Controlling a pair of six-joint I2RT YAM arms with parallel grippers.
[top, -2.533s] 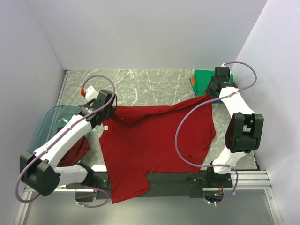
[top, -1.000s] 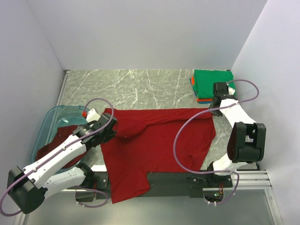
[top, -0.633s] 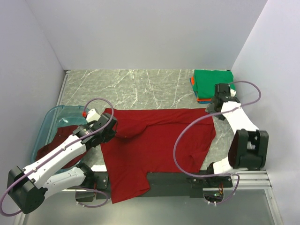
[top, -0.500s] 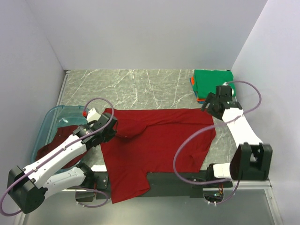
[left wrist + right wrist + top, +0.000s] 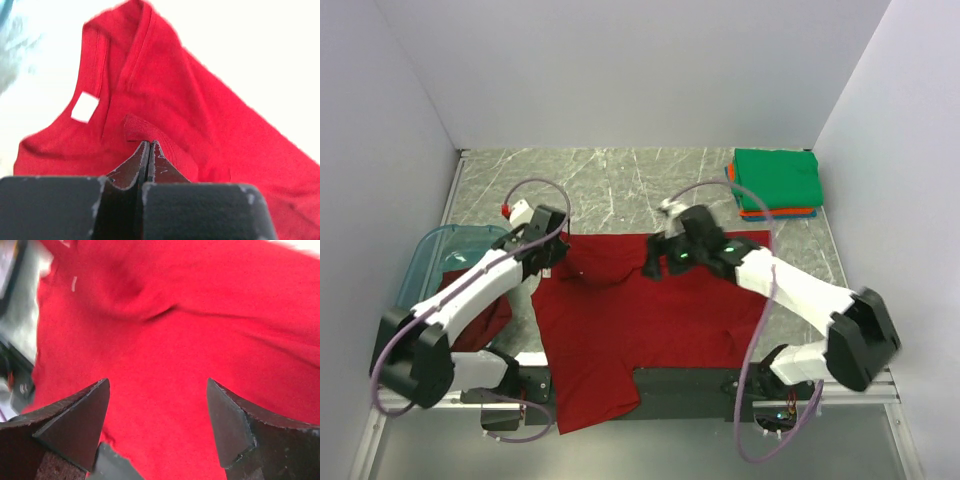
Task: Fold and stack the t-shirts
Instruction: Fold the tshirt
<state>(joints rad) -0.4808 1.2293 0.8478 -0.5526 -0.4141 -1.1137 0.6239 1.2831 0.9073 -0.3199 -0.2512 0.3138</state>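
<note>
**A:** Where is the shirt lying at this moment?

**B:** The bright red cotton t-shirt is spread over the middle of the grey marbled counter, and one sleeve hangs over the near edge. Its long axis runs along the near edge. The collar points toward the left edge and the hem toward the right edge.

**A:** And the fingers?

**B:** The left fingers are pressed together. A small ridge of red cloth stands up exactly at their tips, beside the collar, so I judge that they pinch the shirt there. The right fingers are spread wide and hang above the middle of the shirt, well to the right of the collar. The cloth is directly below them, but I cannot tell if they touch it.

**A:** Which arm is nearer for the coming grip?

**B:** For the collar end, the left arm is nearer. I think the right fingers still need to go left and down. The hem is well apart from both, and the right arm is nearer to it.

**A:** And the other shirts?

**B:** A stack of folded shirts, green on top, sits in the far right corner. A dark maroon shirt lies in the translucent blue plastic tub at the left edge.
</note>
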